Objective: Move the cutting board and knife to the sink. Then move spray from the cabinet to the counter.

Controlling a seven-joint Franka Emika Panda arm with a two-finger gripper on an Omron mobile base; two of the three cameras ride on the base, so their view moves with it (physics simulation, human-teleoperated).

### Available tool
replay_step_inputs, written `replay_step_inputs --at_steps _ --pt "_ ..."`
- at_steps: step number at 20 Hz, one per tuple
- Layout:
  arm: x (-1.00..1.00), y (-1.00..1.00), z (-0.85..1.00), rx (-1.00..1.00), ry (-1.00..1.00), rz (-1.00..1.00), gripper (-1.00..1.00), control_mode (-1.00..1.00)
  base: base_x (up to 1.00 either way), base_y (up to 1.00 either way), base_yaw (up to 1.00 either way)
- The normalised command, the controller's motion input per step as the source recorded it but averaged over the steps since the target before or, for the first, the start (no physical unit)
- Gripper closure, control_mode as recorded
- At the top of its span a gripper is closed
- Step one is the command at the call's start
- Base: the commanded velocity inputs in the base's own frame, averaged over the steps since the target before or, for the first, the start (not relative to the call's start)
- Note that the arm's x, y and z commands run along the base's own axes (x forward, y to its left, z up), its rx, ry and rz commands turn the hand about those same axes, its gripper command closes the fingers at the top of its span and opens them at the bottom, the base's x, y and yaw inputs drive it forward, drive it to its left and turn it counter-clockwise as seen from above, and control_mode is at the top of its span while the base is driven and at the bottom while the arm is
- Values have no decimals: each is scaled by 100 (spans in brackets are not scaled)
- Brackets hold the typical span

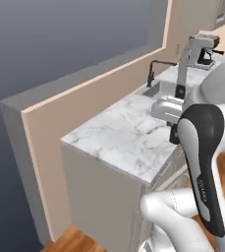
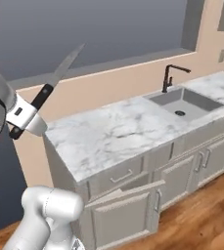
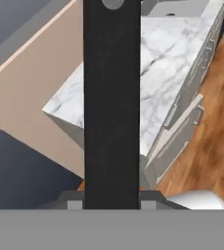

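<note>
One knife (image 2: 52, 85) is in the gripper (image 2: 28, 117), pinched by its black handle (in the hand view the handle (image 3: 111, 105) runs straight up between the two fingertips). In the right base view the gripper hangs high off the counter's (image 2: 108, 134) left end, and the knife's long axis slants up and to the right, blade tip uppermost. One sink (image 2: 184, 103) lies well apart from it, far along the counter to the right, with one black faucet (image 2: 171, 74) behind the basin. So the carry, as I judge it, runs rightward over the whole marble top before the knife can go down. One base cabinet door (image 2: 128, 207) below the counter stands ajar.
</note>
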Motion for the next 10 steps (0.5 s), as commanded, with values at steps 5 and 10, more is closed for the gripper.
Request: replay_step_inputs --at_steps 5,10 --pt "0 0 0 0 0 0 100 100 33 -85 65" --pt "0 0 0 0 0 0 100 100 28 -95 58"
